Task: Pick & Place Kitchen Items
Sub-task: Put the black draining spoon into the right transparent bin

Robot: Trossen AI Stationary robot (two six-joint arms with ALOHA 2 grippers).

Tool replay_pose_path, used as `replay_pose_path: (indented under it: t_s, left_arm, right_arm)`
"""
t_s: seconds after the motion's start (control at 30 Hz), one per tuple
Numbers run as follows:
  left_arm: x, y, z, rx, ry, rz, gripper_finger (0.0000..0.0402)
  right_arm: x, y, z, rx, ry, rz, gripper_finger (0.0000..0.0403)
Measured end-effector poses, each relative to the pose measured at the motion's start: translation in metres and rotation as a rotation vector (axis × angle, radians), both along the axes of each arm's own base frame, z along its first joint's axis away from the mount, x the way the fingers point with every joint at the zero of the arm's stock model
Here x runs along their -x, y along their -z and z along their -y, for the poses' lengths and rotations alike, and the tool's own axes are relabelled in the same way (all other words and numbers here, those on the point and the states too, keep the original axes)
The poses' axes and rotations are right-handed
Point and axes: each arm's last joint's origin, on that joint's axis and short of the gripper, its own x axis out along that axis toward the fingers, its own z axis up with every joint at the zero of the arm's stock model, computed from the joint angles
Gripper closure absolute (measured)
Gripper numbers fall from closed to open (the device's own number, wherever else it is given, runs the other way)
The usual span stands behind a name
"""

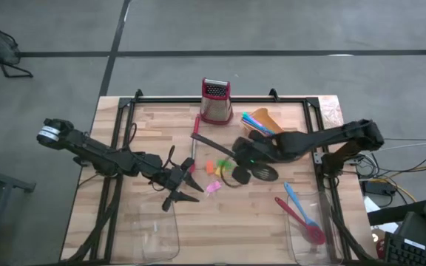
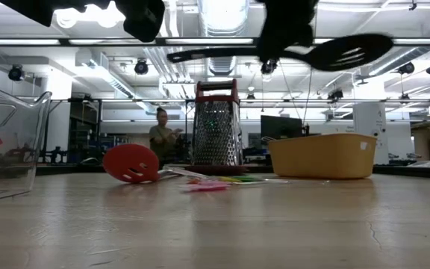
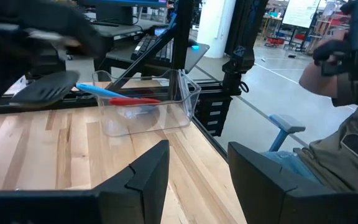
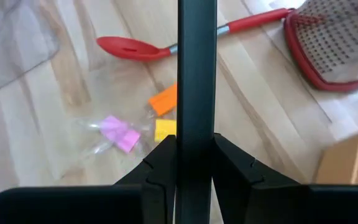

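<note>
I've got the black slotted spatula [image 2: 304, 52] up in the air, the right gripper [image 4: 196, 146] pinched tight on its flat handle about midway, well above the tabletop [image 1: 242, 222] and over the middle of the table. It looks stiff and light, but a smooth handle can twist in the pads, and the slotted head hangs out to one side. Below lie the small orange, yellow and pink pieces [image 4: 156, 118] and a red spoon [image 4: 135, 48]. The left gripper [image 3: 197, 171] hovers empty, fingers apart. The clear tray [image 3: 148, 109] at the near right corner already holds a red and a blue utensil; open wood runs that way, though its rim needs clearing.
</note>
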Motion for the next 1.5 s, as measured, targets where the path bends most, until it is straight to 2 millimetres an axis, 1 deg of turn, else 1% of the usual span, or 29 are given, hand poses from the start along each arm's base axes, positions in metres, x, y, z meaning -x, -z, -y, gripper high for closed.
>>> replay_pose_path:
  t_s: [0.17, 0.3, 0.37, 0.43, 0.57, 0.7, 0.8, 0.87, 0.93, 1.07, 1.17, 1.3, 1.5]
  left_arm:
    - [0.0, 0.0, 0.0, 0.0, 0.0, 0.0, 0.0232]
    - [0.0, 0.0, 0.0, 0.0, 0.0, -0.001, 0.0232]
    - [0.0, 0.0, 0.0, 0.0, 0.0, -0.002, 0.0232]
    - [0.0, 0.0, 0.0, 0.0, 0.0, -0.002, 0.0232]
    - [0.0, 0.0, 0.0, -0.001, 0.0, -0.001, 0.0232]
    - [0.0, 0.0, 0.0, 0.0, 0.0, 0.0, 0.0232]
    - [0.0, 0.0, 0.0, 0.0, 0.0, 0.0, 0.0232]
    - [0.0, 0.0, 0.0, 0.0, 0.0, 0.001, 0.0232]
    - [0.0, 0.0, 0.0, 0.0, 0.0, 0.001, 0.0232]
    - [0.0, 0.0, 0.0, 0.0, 0.0, 0.001, 0.0232]
    - [0.0, 0.0, 0.0, -0.004, 0.0, 0.003, 0.0232]
    - [0.0, 0.0, 0.0, -0.005, 0.0, 0.004, 0.0232]
    - [0.0, 0.0, 0.0, -0.005, 0.0, 0.004, 0.0232]
  right_arm:
    - [0.031, -0.007, -0.03, 0.018, 0.071, -0.052, 0.0327]
    - [0.059, -0.002, -0.059, 0.044, 0.158, -0.117, 0.033]
    - [0.073, 0.001, -0.076, 0.037, 0.203, -0.123, 0.033]
    - [0.087, 0.005, -0.094, 0.028, 0.233, -0.104, 0.0328]
    - [0.117, 0.013, -0.129, -0.009, 0.234, -0.054, 0.0327]
    - [0.154, 0.018, -0.161, -0.055, 0.238, 0.068, 0.0333]
    - [0.182, 0.028, -0.18, -0.091, 0.231, 0.157, 0.033]
    - [0.198, 0.041, -0.19, -0.115, 0.253, 0.183, 0.0327]
    - [0.21, 0.056, -0.197, -0.124, 0.276, 0.193, 0.0327]
    - [0.226, 0.085, -0.207, -0.122, 0.33, 0.206, 0.033]
    - [0.229, 0.096, -0.213, -0.109, 0.343, 0.184, 0.0324]
    - [0.229, 0.102, -0.219, -0.097, 0.357, 0.137, 0.031]
    - [0.23, 0.105, -0.22, -0.089, 0.378, 0.073, 0.0294]
